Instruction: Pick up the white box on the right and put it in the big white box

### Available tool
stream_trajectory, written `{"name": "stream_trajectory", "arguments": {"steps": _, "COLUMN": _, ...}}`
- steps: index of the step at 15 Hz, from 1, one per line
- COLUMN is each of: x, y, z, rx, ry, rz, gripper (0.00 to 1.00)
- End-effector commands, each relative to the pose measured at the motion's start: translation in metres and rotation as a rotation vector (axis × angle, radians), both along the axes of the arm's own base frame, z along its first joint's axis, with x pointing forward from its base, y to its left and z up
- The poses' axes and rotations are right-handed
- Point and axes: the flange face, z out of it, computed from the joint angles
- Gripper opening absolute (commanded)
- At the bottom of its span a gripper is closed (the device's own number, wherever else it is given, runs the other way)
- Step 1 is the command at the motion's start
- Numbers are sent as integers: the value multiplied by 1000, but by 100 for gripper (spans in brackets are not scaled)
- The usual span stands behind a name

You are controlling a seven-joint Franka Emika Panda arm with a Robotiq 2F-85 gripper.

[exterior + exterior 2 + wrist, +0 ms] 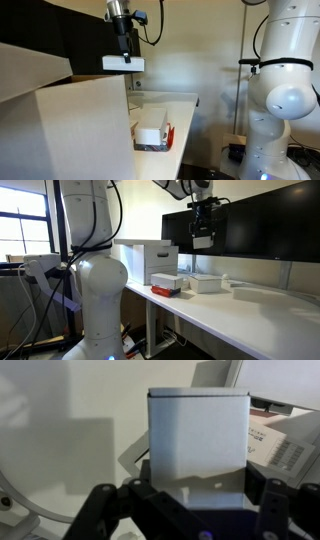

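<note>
Wrist view: pincer (pixel 199 496) closed partway onto the small white box (pixel 198 445), one finger on each side. In an exterior view the big white box (pixel 60 125) stands nearest. Beyond it, a red-edged box (pixel 152 135) on the table (pixel 185 105). The small box is held aloft (well clear of the tabletop), and whether it is over the big box's opening I cannot tell. A dark monitor (pixel 260 225) stands farthest back.

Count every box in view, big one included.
4. One small white box held in the gripper above the table; the big white box on the table; a red-and-white box and a plain white box beside it. Others may be hidden behind it.
</note>
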Motion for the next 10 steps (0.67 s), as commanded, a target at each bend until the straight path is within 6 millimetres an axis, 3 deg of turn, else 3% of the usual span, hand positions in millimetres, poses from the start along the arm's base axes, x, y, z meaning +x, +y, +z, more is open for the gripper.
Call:
{"name": "stream_trajectory", "arguments": {"steps": 1, "x": 2, "y": 33, "z": 21, "rx": -60, "ry": -15, "rz": 38, "gripper": 59}}
{"name": "stream_trajectory", "arguments": {"steps": 10, "x": -5, "y": 113, "z": 70, "rx": -232, "ry": -77, "rz": 172, "gripper": 59}}
